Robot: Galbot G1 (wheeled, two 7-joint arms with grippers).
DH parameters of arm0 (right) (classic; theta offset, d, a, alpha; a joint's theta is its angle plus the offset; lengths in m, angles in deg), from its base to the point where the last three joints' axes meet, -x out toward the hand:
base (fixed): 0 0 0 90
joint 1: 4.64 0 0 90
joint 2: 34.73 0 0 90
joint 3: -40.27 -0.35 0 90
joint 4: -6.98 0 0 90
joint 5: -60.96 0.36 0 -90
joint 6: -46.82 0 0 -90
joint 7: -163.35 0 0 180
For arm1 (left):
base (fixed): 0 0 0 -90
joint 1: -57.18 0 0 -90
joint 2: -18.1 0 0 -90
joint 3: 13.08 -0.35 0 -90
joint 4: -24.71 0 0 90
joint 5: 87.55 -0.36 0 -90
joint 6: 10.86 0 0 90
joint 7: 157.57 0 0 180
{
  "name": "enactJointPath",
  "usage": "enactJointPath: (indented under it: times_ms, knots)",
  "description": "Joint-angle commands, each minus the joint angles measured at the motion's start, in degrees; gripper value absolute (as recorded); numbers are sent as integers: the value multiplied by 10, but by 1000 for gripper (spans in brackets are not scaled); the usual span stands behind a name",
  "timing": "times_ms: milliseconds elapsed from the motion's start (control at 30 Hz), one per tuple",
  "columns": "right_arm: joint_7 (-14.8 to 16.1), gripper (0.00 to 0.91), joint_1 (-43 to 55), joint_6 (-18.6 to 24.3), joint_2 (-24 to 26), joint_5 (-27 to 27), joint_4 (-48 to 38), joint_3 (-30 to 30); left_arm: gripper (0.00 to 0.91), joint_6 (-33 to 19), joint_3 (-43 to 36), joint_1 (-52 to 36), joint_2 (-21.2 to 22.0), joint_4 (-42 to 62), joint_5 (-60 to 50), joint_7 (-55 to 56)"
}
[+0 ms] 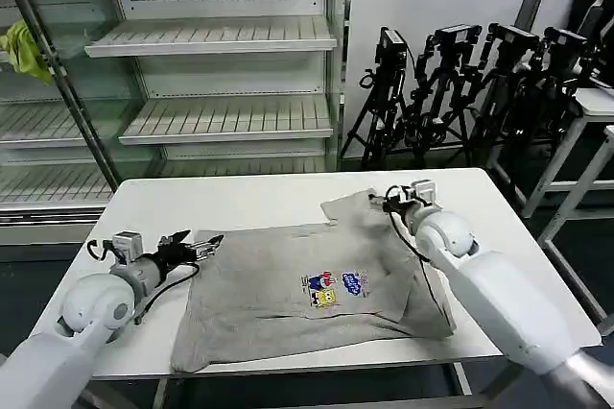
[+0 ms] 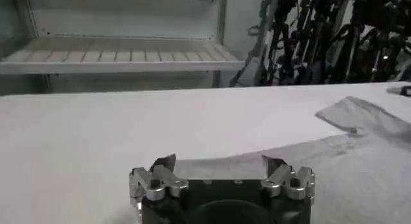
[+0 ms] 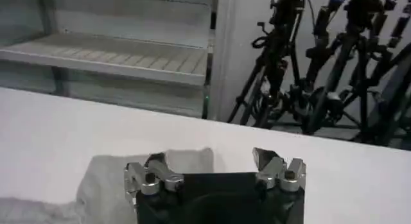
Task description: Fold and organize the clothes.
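Observation:
A light grey short-sleeved shirt (image 1: 288, 294) with a small multicoloured cartoon print (image 1: 336, 287) lies spread on the white table (image 1: 240, 203), one sleeve (image 1: 350, 205) pointing toward the far side. My left gripper (image 1: 199, 248) hovers at the shirt's left edge. It is open, and the grey cloth (image 2: 359, 161) lies flat below and beyond its fingertips (image 2: 164, 163). My right gripper (image 1: 389, 203) hovers at the far sleeve, also open. That sleeve (image 3: 115, 180) lies beside one of its fingertips (image 3: 154, 161). Neither gripper (image 2: 218, 164) (image 3: 209, 160) holds anything.
Open metal shelves (image 1: 221, 35) stand behind the table, with a yellow-green cloth (image 1: 24, 49) hanging at their left end. Black tripods (image 1: 451, 92) are clustered at the back right, next to another white table (image 1: 600, 107). Bare tabletop runs along the far and left sides.

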Motion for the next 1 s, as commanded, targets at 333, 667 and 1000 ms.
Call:
enactJointPath:
  times_ms: [333,667,1000]
  knots:
    - [17,907,28,9,-53,-42,-79,9,907,-14,-64,-82,12,106,-49,-28]
    - [21,907,26,17,-54,-59,-95,0,907,-19,-69,-83,14,124,-63,-38]
    - [25,907,18,24,-62,-70,-113,-9,756,-22,-65,-72,21,129,-78,-45]
